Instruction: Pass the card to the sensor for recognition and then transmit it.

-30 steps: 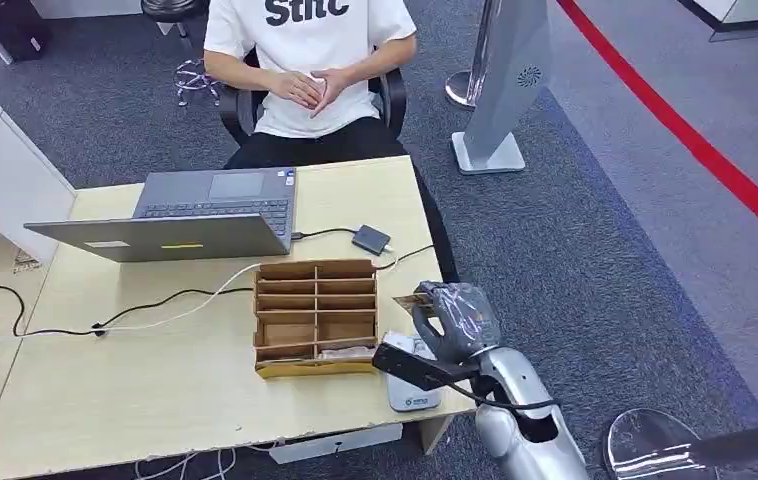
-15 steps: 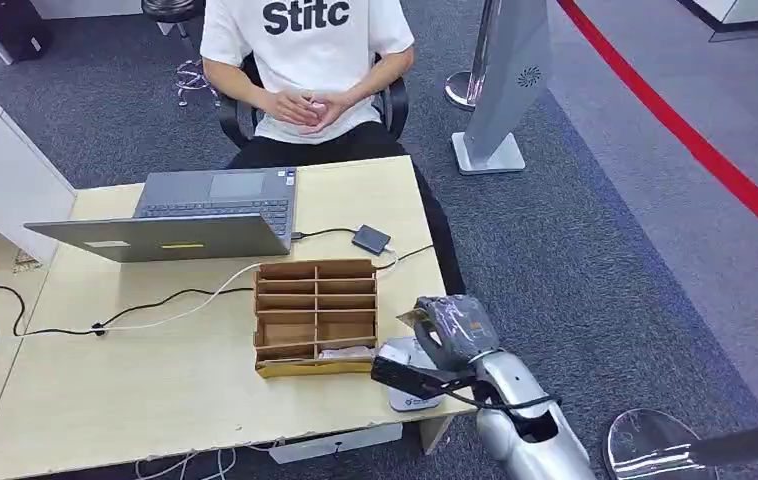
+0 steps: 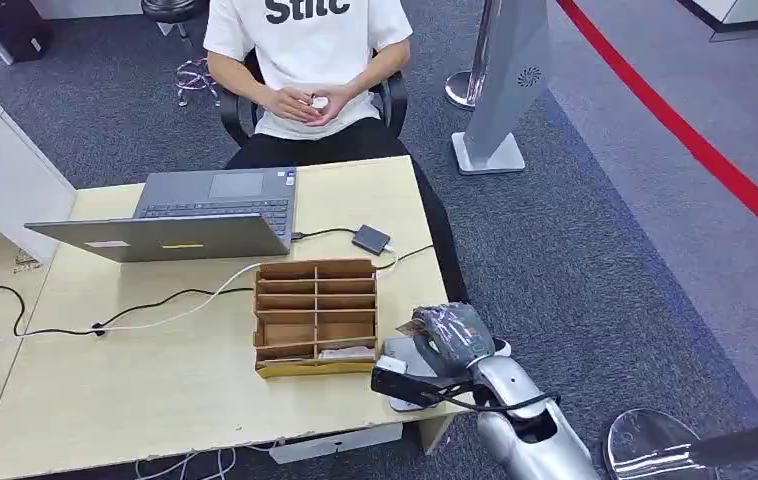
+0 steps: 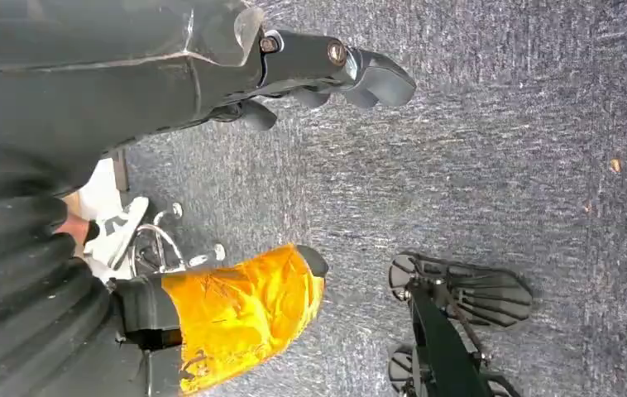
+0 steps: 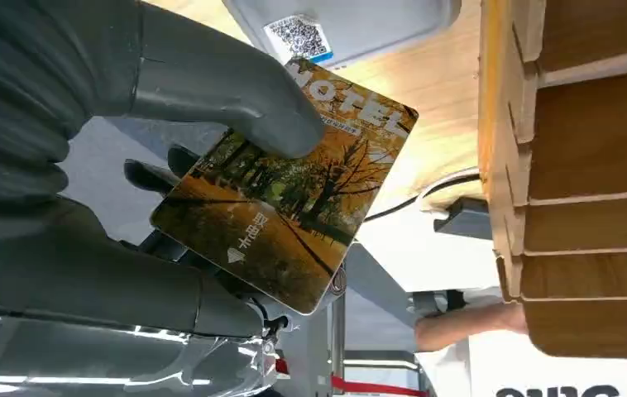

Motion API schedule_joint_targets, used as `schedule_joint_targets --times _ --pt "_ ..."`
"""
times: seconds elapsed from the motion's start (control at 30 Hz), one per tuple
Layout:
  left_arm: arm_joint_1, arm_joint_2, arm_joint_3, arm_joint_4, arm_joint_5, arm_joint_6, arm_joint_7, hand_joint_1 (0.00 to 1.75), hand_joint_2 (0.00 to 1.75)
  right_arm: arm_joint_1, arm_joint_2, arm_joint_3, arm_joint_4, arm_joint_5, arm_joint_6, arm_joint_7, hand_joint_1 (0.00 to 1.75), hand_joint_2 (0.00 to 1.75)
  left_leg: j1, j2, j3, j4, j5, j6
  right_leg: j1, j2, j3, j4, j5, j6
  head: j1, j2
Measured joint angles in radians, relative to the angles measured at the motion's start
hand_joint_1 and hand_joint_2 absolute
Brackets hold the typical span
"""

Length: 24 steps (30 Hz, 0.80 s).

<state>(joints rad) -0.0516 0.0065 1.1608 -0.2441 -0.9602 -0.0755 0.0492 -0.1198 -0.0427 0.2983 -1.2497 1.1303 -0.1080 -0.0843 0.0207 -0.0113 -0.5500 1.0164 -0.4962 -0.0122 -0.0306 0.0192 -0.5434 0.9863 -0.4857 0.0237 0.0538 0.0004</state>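
— One card (image 5: 281, 203) in my right robot hand (image 3: 452, 333): thumb pressed on its printed face, darker fingers behind it. Autumn trees on the print, "HOTEL" along one edge.

— Where is it against the sensor?

— My right robot hand hangs over the white sensor (image 3: 407, 372) at the near right corner of the surface (image 3: 155, 385). In the right wrist view the card's lettered edge lies just beside the sensor's QR label (image 5: 300, 36). Touching or apart, I cannot tell.

— Neighbours?

— Wooden compartment organizer (image 3: 315, 315) just left of the sensor. Beyond it a small dark box (image 3: 371, 239) with a cable, and an open laptop (image 3: 180, 216). A person in a white shirt (image 3: 305, 60) sits on the far side, hands together in the lap.

— Your left?

— My left robot hand (image 4: 318, 70) hangs over grey carpet (image 4: 500, 165), fingers apart, holding nothing. A yellow-wrapped part (image 4: 240, 314) shows near it.
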Motion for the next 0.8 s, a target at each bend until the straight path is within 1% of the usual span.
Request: schedule_joint_targets --times 0.3,0.43,0.67,0.8 --pt "0.0 0.005 0.0 0.0 -0.005 0.0 0.0 0.0 1.75 -0.003 -0.005 0.006 0.006 0.0 0.005 0.004 1.75 1.75 0.0 0.0 0.0 0.0 0.0 0.0 0.0 0.0 0.0 0.0 0.0 0.0 0.0 0.0" --pt "0.0 0.005 0.0 0.0 -0.013 0.0 0.0 0.0 1.75 -0.008 -0.013 0.016 0.019 -0.001 0.027 0.01 1.75 1.75 0.0 0.0 0.0 0.0 0.0 0.0 0.0 0.0 0.0 0.0 0.0 0.0 0.0 0.0" --pt "0.0 0.005 0.0 0.0 -0.019 0.002 0.001 0.0 1.75 -0.023 -0.018 0.031 0.037 0.014 0.027 0.033 1.75 1.75 0.0 0.0 0.0 0.0 0.0 0.0 0.0 0.0 0.0 0.0 0.0 0.0 0.0 0.0" --pt "0.0 0.005 0.0 0.0 -0.03 0.006 0.001 0.0 1.75 -0.024 -0.018 0.032 0.035 0.032 0.009 0.053 1.75 1.75 0.0 0.0 0.0 0.0 0.0 0.0 0.0 0.0 0.0 0.0 0.0 0.0 0.0 0.0"
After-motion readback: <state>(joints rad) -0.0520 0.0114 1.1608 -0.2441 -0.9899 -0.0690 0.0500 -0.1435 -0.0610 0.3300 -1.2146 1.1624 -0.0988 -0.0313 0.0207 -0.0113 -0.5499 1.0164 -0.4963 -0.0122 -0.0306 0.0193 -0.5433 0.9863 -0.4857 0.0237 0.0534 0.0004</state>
